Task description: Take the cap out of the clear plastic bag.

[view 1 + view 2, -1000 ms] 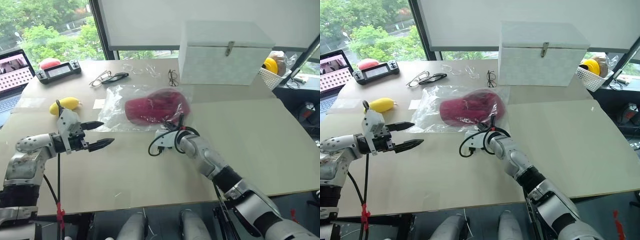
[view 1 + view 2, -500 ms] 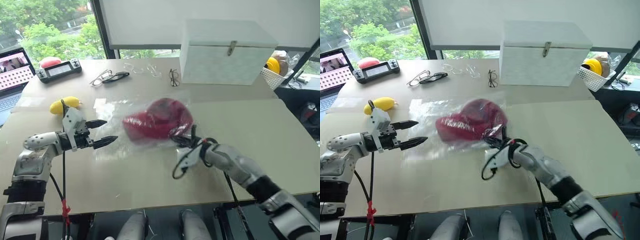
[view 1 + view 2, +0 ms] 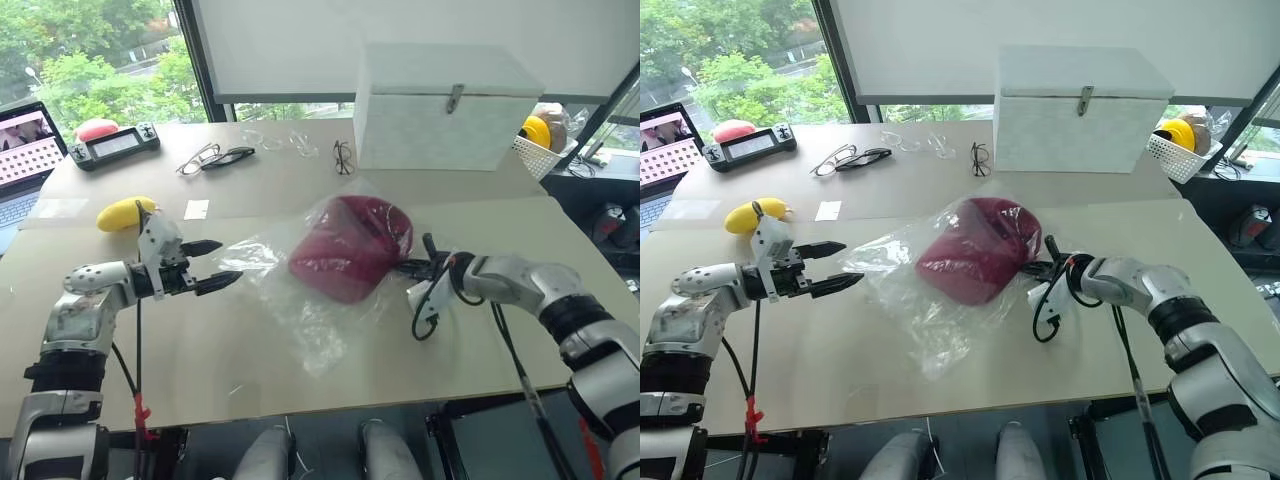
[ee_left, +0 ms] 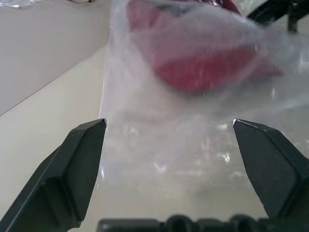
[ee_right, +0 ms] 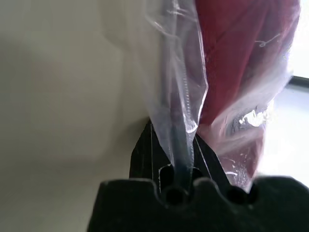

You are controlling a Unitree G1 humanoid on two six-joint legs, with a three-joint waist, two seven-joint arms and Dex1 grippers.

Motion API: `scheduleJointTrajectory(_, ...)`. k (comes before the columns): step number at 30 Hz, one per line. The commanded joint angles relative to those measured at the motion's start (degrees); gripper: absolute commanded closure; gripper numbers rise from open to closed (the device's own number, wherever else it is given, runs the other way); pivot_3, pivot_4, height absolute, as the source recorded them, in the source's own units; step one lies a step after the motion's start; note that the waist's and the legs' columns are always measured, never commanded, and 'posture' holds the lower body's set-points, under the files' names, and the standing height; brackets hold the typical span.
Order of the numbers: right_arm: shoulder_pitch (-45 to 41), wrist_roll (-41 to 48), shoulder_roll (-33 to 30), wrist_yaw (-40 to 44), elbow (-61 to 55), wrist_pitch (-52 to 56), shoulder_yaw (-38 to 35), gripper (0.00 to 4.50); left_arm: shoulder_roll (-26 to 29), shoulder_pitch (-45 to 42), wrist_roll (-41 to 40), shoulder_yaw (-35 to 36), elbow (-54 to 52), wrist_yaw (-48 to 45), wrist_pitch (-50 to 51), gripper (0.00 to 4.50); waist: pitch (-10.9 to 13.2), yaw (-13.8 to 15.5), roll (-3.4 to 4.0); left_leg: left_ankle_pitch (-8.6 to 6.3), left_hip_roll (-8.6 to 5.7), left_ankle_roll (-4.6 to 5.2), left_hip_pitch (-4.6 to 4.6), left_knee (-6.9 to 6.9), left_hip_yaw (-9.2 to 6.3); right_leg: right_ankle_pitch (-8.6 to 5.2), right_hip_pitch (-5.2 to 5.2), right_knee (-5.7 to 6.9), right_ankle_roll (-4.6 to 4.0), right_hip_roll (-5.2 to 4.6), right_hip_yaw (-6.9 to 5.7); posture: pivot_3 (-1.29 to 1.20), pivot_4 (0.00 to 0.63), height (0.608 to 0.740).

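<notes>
The right gripper point(image 3: 1044, 268) has its two black fingers pressed together on a pinch of the clear plastic bag point(image 3: 930, 300), as its wrist view shows: film runs straight down between the closed fingers. That corner of the bag is held at the tabletop point(image 3: 1200, 300), and the dark red cap point(image 3: 980, 258) sits inside that end, just beside the gripper on its inner side, the crown bulging against the film.

From there the bag trails away toward the robot's left along the tabletop, its loose, crinkled end lying flat and empty. So the bag's long axis runs roughly from the right gripper across to the left gripper point(image 3: 222, 265), which hovers with fingers wide apart and nothing between them, pointing along the table at that slack end. In the left wrist view the film lies directly ahead of the spread fingertips point(image 4: 89, 137), with the cap farther on.

The left gripper is likely the nearer to the free end; whether that end is the bag's mouth cannot be told.
</notes>
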Motion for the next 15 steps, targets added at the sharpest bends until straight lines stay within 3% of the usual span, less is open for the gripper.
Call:
scheduleJointTrajectory(1, -4.38, -2.71, 2.54, -4.18, 8.26, 3.08, 1.19, 4.49, -0.16, -2.18, 0.33, -0.03, -0.06, -0.73, -1.23, 0.0, 0.0, -0.13, 0.0, 0.0, 0.0, -0.01, -0.07, 0.0, 0.0, 0.01, -0.05, 0.0, -0.02, 0.0, 0.01, 0.0, 0.15, 0.74)
scheduleJointTrajectory(5, -6.38, -2.83, 5.34, -6.6, 11.12, 2.45, 2.03, 4.49, -0.54, -2.49, 0.55, -0.17, 0.1, -0.9, -1.39, 0.0, 0.0, -0.78, -0.01, 0.04, -0.02, -0.08, -0.42, -0.02, 0.02, 0.04, -0.67, 0.26, -0.07, 0.01, 0.23, 0.0, 0.15, 0.74)
scheduleJointTrajectory(8, -5.76, 1.36, 5.94, -2.25, 12.41, -0.19, 0.03, 3.69, -0.69, -2.31, 0.71, -0.05, -0.11, -1.02, -1.28, 0.0, 0.0, -1.3, -0.01, 0.02, -0.01, -0.05, -0.39, -0.01, -0.01, 0.04, -0.67, 0.23, -0.07, 0.02, 0.36, 0.0, 0.15, 0.74)
scheduleJointTrajectory(11, -5.04, 4.08, 5.53, 1.13, 12.0, -1.75, -1.17, 2.51, -0.77, -2.26, 0.8, 0.04, -0.01, -1.05, -1.32, 0.0, 0.0, -1.31, 0.0, 0.0, 0.0, -0.01, -0.26, -0.02, 0.0, 0.04, -0.63, 0.31, -0.06, 0.07, 0.47, 0.0, 0.15, 0.74)
scheduleJointTrajectory(15, -3.98, 7.15, 3.68, 5.3, 9.31, -2.53, -3.1, 1.33, -1.05, -2.38, 0.95, -0.12, 0.35, -1.22, -1.6, 0.0, 0.0, -1.2, 0.0, -0.02, -0.01, 0.02, -0.19, -0.02, 0.02, 0.03, -0.6, 0.39, -0.05, 0.07, 0.52, 0.0, 0.15, 0.74)
